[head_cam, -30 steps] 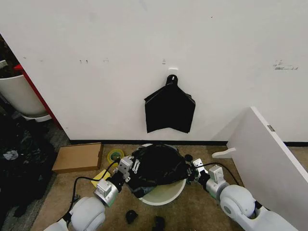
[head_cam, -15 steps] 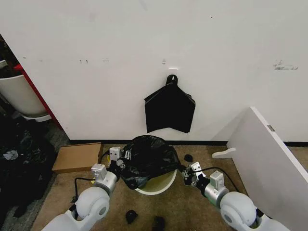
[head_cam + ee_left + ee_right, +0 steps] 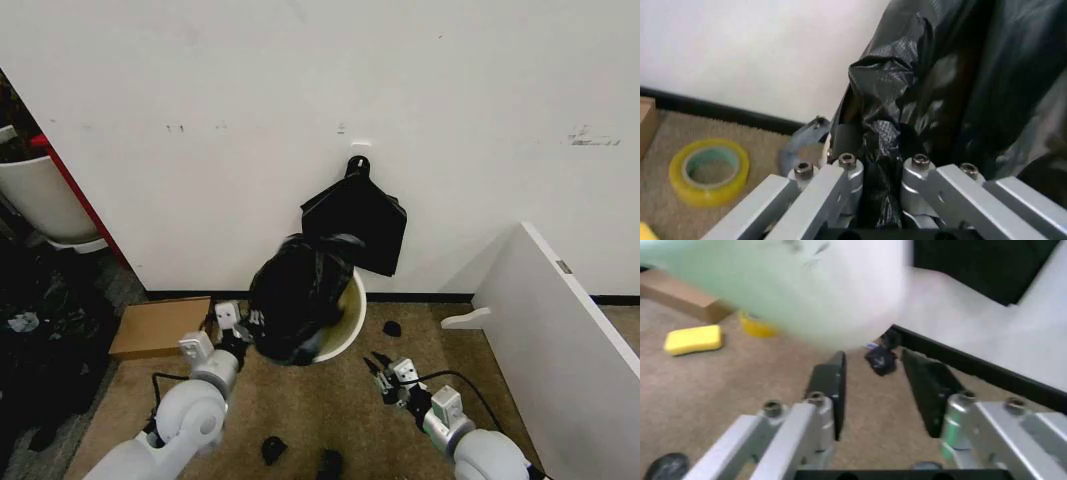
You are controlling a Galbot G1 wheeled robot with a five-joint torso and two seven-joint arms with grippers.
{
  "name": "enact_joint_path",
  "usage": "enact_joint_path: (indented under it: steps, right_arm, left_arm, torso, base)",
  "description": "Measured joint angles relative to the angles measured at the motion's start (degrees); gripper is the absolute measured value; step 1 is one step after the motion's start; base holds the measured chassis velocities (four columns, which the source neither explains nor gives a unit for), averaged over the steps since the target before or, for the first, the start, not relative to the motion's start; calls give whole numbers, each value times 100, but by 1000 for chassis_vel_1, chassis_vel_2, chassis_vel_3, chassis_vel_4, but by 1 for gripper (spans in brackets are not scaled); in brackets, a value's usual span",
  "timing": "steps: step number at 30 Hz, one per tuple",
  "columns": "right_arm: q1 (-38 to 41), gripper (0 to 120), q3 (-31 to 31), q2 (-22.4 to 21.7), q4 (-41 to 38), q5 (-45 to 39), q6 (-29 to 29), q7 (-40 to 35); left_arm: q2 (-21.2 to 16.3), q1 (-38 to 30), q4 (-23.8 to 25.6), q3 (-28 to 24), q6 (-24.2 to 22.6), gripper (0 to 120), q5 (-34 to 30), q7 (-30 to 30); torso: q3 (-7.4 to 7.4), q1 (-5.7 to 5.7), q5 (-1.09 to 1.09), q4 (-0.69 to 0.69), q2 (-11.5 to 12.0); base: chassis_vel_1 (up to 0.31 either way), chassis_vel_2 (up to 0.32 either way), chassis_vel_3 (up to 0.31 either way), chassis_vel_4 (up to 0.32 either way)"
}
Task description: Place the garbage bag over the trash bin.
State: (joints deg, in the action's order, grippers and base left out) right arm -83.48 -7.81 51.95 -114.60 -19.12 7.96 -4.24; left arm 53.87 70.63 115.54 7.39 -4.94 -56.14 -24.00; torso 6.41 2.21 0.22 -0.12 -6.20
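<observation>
Beige carpet runs under us to a white wall. Nearest, our right gripper (image 3: 384, 378) hangs low with fingers spread, holding nothing. Farther on, our left gripper (image 3: 243, 322) pinches the garbage bag (image 3: 295, 295), draped over the tilted trash bin (image 3: 347, 322) by the wall.
</observation>
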Motion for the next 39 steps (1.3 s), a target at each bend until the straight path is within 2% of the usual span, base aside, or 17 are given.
enact_joint_path:
  steps: [1, 3, 5, 9, 10, 11, 14, 18, 19, 26, 30, 39]
  right_arm:
    - [-32, 39, -44, 17, -93, -22, 2, -128]
    - [-62, 49, -124, 40, -314, -179, 80, -316]
    - [-79, 52, -148, 48, -420, -269, 153, -395]
    - [-247, 67, -282, 79, -1123, -918, 668, -932]
    - [-346, 74, -325, 90, -1394, -1128, 859, -1150]
    - [-346, 74, -325, 90, -1394, -1128, 859, -1150]
    - [-578, 86, -420, 175, -2026, -1543, 1180, -1681]
    - [-631, 98, -501, 361, -2563, -2348, 1431, -2024]
    - [-631, 98, -501, 361, -2563, -2348, 1431, -2024]
    - [-189, 100, -467, 665, -2843, -4407, 1770, -2373]
    - [73, 100, -409, 798, -2621, -4996, 1755, -2442]
    - [244, 100, -311, 970, -2200, -5131, 1662, -2436]
  left_arm:
    - [7, 7, 4, 0, -7, 4, -10, -8]
    - [19, 40, 41, -2, -17, 4, -26, -17]
    - [25, 52, 49, -10, -21, 4, -31, -20]
    - [66, 59, 83, -29, -32, 4, -60, -48]
    - [86, 57, 82, -31, -33, 4, -63, -61]
    - [86, 57, 82, -31, -33, 4, -63, -61]
    - [135, 66, 74, -34, -20, 4, -59, -73]
    - [174, 114, 79, -95, 25, 4, 6, -65]
    - [174, 114, 79, -95, 25, 4, 6, -65]
    - [173, 182, 214, -181, 163, 4, 173, 10]
    - [165, 212, 290, -201, 173, 4, 192, 26]
    - [140, 229, 429, -203, 153, 4, 196, 34]
  torso:
    - [0, 0, -12, 0, 0]
    - [0, 0, -6, 3, 0]
    - [0, 0, -5, 3, 0]
    - [0, 0, -6, 2, 0]
    - [0, 0, -10, 1, 0]
    - [0, 0, -10, 1, 0]
    - [0, 0, -8, 1, 0]
    - [-1, 0, -8, 1, 0]
    - [-1, 0, -8, 1, 0]
    - [0, 0, -7, 1, 1]
    - [0, 1, -7, 2, 1]
    - [0, 1, -7, 1, 1]
  base:
    - [0, 0, 0, 0]
    - [0, 0, 0, 0]
    - [0, 0, 0, 0]
    - [0, 0, 0, 0]
    - [0, 0, 0, 0]
    - [0, 0, 0, 0]
    - [0, 0, 0, 0]
    - [0, 0, 0, 0]
    - [0, 0, 0, 0]
    - [0, 0, 0, 0]
    - [0, 0, 0, 0]
    - [0, 0, 0, 0]
